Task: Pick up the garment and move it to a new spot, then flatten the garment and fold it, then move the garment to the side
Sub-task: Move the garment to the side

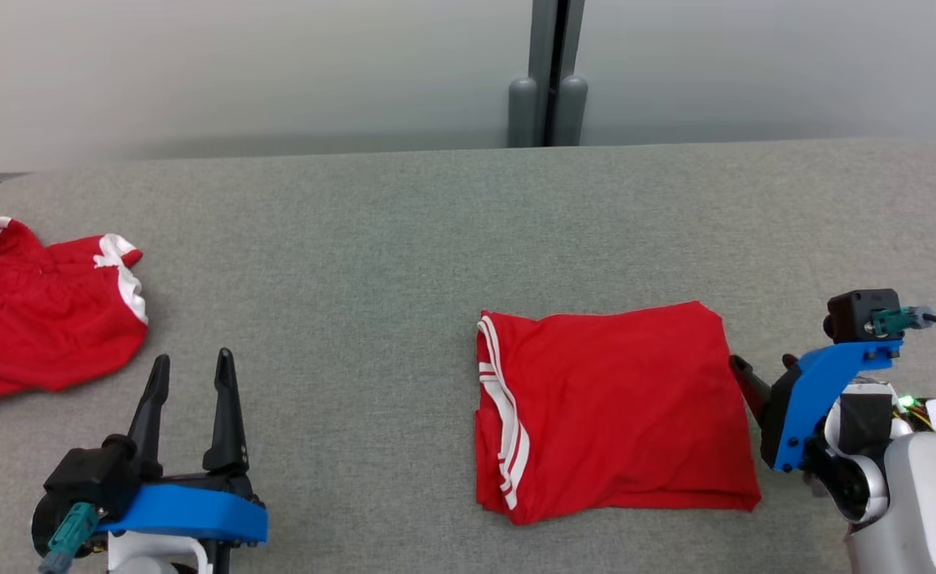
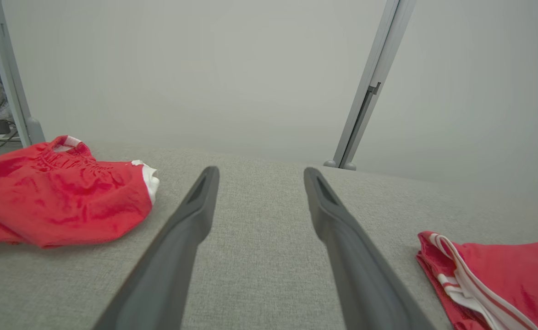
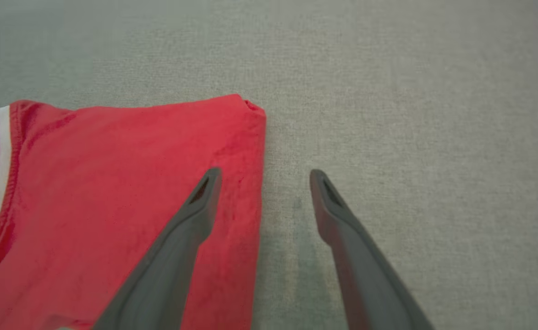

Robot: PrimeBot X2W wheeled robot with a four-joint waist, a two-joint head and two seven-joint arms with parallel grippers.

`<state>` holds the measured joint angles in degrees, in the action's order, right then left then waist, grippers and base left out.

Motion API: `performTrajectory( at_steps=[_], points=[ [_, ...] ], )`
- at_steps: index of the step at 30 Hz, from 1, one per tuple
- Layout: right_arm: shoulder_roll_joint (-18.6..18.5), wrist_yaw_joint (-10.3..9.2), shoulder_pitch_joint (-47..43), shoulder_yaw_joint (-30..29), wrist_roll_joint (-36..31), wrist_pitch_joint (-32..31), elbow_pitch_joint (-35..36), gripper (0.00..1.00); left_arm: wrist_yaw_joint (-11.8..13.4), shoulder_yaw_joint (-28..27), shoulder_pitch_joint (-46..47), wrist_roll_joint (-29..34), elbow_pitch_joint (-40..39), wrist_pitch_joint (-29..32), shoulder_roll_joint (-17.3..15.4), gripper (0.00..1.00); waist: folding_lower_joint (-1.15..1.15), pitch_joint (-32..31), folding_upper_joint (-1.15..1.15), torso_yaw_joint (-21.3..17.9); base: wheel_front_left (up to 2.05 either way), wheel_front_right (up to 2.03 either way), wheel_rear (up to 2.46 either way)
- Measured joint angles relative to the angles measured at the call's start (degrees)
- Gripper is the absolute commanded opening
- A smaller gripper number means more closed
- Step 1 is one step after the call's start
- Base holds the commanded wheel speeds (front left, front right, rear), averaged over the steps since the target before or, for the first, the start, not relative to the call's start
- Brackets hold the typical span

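Noting crumpled garment (image 1: 37,327) at 9 o'clock on the worktop (image 1: 356,239): red, white trim, partly cut off by the picture edge. Treating it as outside this step.

Noting left gripper (image 1: 193,356) at 7 o'clock: fingers spread wide, holding nothing, hovering over bare worktop, well apart from both cloths.

Noting folded garment (image 1: 611,406) at about 4 o'clock: red, roughly square, lying flat, white stripes (image 1: 500,414) along its 9 o'clock edge. Judging the fold as done and the move to the side as the step in hand.

Noting right gripper (image 1: 759,371) at the 3 o'clock edge of the folded garment, toward the 1 o'clock corner: fingers spread wide, gripping nothing. Seeing, in the right wrist view, one finger over the cloth and the other over bare worktop, straddling that edge. Not managing to tell whether either tip is touching the fabric.

Advising for the grasp:
- Lowering until the outer finger is sliding under every layer, not just the top one.
- Closing fully on the whole stack before any lift.
- Keeping the carry low and slow, since a one-edge hold is likely letting the far layers sag open.
- Considering the left gripper at the striped edge for support.
- Setting down away from the crumpled garment.
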<state>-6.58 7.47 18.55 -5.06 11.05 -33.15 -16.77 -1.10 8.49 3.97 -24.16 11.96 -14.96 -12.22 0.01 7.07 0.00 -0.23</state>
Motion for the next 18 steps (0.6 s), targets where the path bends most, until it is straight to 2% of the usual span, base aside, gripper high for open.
performTrajectory(
  at_steps=[4, 9, 13, 14, 18],
  points=[
    [1.8, 0.01, 1.2, -2.2, -1.9, -4.9, -3.3, 1.00, -0.5, 1.2, 1.8, 0.5, 0.1, 0.1, 0.1, 1.00, 0.00, 1.7, 0.00, 1.6, 0.00, 0.00, 0.00],
    [3.0, 0.01, 1.5, -4.1, -2.9, -6.8, -6.2, 1.00, -0.8, 1.7, 3.5, 0.7, 0.2, 0.1, 0.1, 1.00, 0.00, 3.6, 0.00, 3.1, 0.00, 0.00, 0.00],
    [2.9, -0.09, 2.5, -3.2, -1.4, -8.2, -7.5, 0.98, -0.9, 2.0, 3.7, 0.8, 0.2, 0.1, 0.2, 1.00, 0.00, 4.4, 0.00, 3.4, 0.00, 0.00, 0.00],
    [2.6, -0.12, 2.7, -2.3, -1.3, -8.4, -7.6, 0.00, -0.9, 2.2, 3.9, 0.9, 0.2, 0.1, 0.3, 1.00, 0.00, 4.5, 0.00, 3.4, 0.00, 0.00, 0.00],
    [1.2, -0.07, 3.8, 3.2, -0.7, -9.2, -6.8, 0.00, -0.9, 2.2, 4.4, 1.0, 0.0, 0.1, 0.3, 1.00, 0.00, 5.3, 0.00, 2.7, 0.00, 0.00, 0.00]
  ],
)
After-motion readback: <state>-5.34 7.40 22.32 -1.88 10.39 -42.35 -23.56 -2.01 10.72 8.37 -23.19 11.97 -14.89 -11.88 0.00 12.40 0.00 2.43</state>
